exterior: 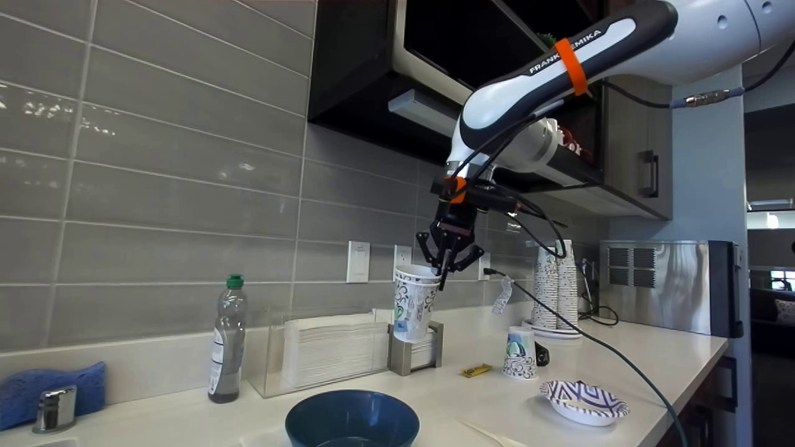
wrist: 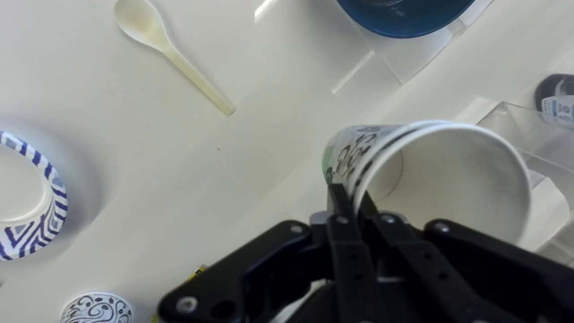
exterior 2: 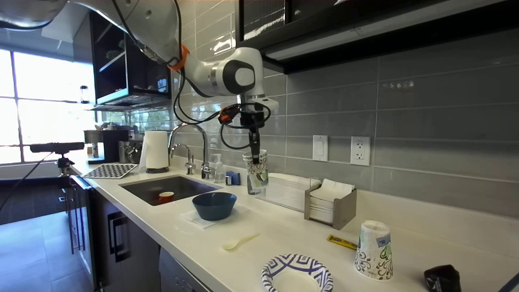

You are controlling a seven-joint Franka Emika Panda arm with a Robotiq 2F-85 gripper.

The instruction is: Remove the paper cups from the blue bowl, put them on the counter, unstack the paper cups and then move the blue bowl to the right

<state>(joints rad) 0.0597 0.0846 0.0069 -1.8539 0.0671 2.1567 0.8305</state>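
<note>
Clenched on nested paper cups (wrist: 457, 179) over the counter (wrist: 251, 170)

In the wrist view, pinching rims between fingers (wrist: 340, 202), with counter stretching to the spoon (wrist: 152, 31) and, beyond the fingers, the blue bowl (wrist: 406, 22). In an exterior view, dangling in front of the napkin caddy (exterior: 399, 357), with green-capped bottle (exterior: 230, 347) left of the fingers. In an exterior view, backed by grey tiles (exterior 2: 332, 109), with sink (exterior 2: 190, 186) and window (exterior 2: 52, 77) farther left.

Arm (exterior: 522, 96) is wht/blk w/ orange strap (exterior: 571, 67), blk cables (exterior 2: 181, 44), blk gripper (wrist: 353, 197).
</note>
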